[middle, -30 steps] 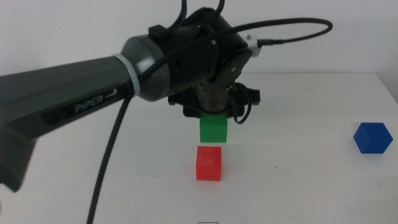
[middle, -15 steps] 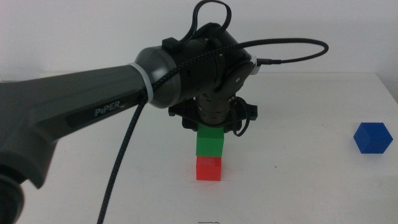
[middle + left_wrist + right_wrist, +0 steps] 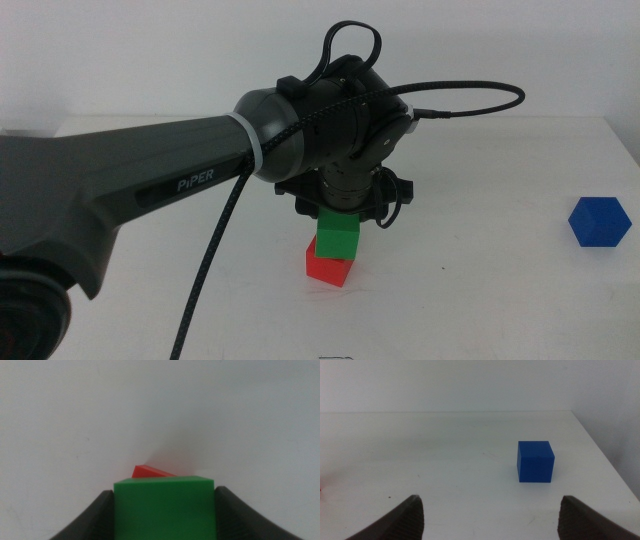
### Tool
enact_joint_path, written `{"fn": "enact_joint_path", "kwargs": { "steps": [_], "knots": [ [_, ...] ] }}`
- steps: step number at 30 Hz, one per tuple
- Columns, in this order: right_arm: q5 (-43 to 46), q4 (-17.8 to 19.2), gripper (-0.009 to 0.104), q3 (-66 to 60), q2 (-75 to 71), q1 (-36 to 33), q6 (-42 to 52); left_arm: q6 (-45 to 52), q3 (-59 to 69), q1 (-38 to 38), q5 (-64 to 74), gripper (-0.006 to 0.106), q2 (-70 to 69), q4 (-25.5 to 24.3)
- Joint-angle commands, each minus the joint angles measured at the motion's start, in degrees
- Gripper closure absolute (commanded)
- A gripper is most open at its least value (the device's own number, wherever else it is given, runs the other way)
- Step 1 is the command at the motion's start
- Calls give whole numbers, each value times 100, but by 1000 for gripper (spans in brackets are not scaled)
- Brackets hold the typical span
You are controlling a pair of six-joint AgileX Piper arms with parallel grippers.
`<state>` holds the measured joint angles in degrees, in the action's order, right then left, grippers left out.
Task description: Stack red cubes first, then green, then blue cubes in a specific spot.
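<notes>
Green cube (image 3: 336, 237) in left gripper (image 3: 338, 222), touching red cube (image 3: 328, 267)

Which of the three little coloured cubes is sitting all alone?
The small matte blue cube, far off near the table's right edge. The green cube is clamped in the left gripper atop the red cube.

Blue cube (image 3: 535, 461) standing alone on the white table (image 3: 445, 455), near its far corner, right gripper (image 3: 490, 510) with jaws spread wide, nothing between them
</notes>
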<state>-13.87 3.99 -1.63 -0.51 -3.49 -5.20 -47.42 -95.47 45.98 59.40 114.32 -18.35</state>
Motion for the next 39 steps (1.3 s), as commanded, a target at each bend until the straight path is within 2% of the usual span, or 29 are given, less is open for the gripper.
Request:
{"fn": "enact_joint_path", "kwargs": {
  "steps": [1,17,22,27,30,35,39],
  "knots": [
    [402,65,4,100,-128,34,46,12,-156,18,66,102,-307,-109],
    [402,65,4,100,-128,34,46,627,-156,18,251,102,-307,-192],
    [402,65,4,100,-128,34,46,776,-156,18,250,98,-313,-176],
    [402,65,4,100,-128,34,46,945,-156,18,168,84,-338,-91],
    [402,65,4,100,-128,34,46,969,-163,18,151,71,-343,-91],
    [402,65,4,100,-128,34,46,1144,-163,18,151,42,-350,-104],
    [402,65,4,100,-128,34,46,1379,-163,18,145,23,-444,-109]
  ]
}}
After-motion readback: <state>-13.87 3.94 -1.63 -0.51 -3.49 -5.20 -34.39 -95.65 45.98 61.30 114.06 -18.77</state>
